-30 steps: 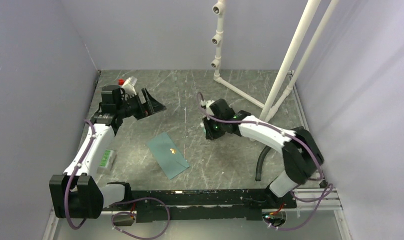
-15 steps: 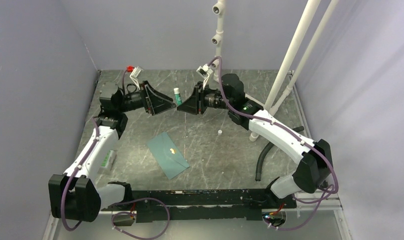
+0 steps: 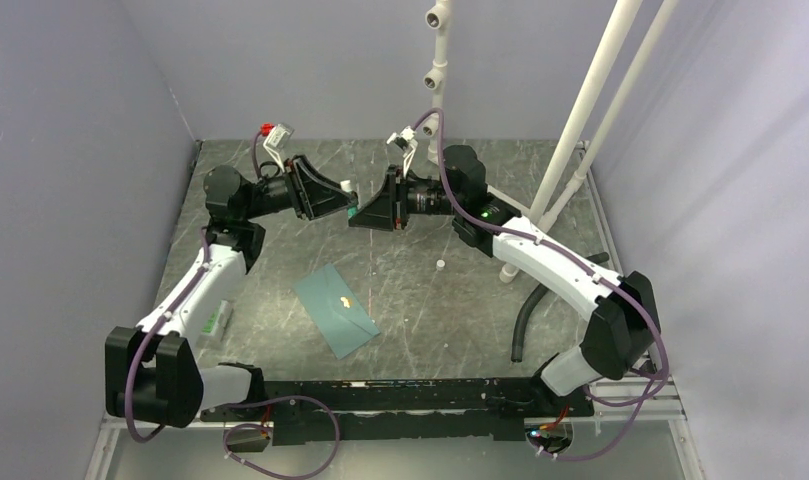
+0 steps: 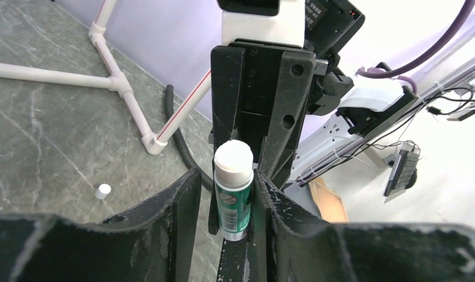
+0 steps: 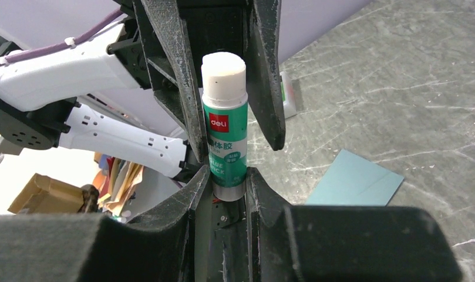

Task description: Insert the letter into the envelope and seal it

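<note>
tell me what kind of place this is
Probably a robot lab test cell: a left arm and right arm bolted to a rail at a scratched table, plain walls closing it in on three sides, and a white PVC pipe frame at the back.

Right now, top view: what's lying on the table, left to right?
green-and-white packet → envelope → small white cap → black hose
</note>
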Tool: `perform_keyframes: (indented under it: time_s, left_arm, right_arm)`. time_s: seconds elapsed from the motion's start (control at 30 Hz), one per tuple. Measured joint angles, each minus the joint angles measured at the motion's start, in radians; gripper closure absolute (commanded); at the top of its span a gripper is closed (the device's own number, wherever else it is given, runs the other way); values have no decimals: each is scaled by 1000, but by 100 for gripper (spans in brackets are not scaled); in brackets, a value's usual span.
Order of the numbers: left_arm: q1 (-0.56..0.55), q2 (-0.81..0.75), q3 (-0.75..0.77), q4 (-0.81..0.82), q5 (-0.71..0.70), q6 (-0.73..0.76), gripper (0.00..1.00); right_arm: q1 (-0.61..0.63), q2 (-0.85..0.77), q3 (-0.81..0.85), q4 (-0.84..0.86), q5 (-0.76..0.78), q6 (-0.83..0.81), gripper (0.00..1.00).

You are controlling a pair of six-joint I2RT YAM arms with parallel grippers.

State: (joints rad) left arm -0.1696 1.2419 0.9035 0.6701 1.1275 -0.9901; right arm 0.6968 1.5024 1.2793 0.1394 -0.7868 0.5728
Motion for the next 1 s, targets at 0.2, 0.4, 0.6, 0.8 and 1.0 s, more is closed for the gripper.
perform_keyframes:
  time_s: [0.2,0.4,0.6,0.8,1.0]
  left_arm:
    - [-12,26,0,67,19,-52,67]
    - [-28,28,0,67,28,-50,97]
    - [-28,25,0,63,12,-55,98]
    - [-29,-15,1,-21,-89,-76,98]
    - [-29,-69,21,-79,-227,-137,98]
  right_arm:
    - [-2,8,0,5,-10,9,93]
    - [-2,14,1,9,-19,19,93]
    - [-3,15,-1,27,-14,40,49]
    - [-2,-4,-72,165,56,159,39]
    - [1,-18,-113,335,113,359,45]
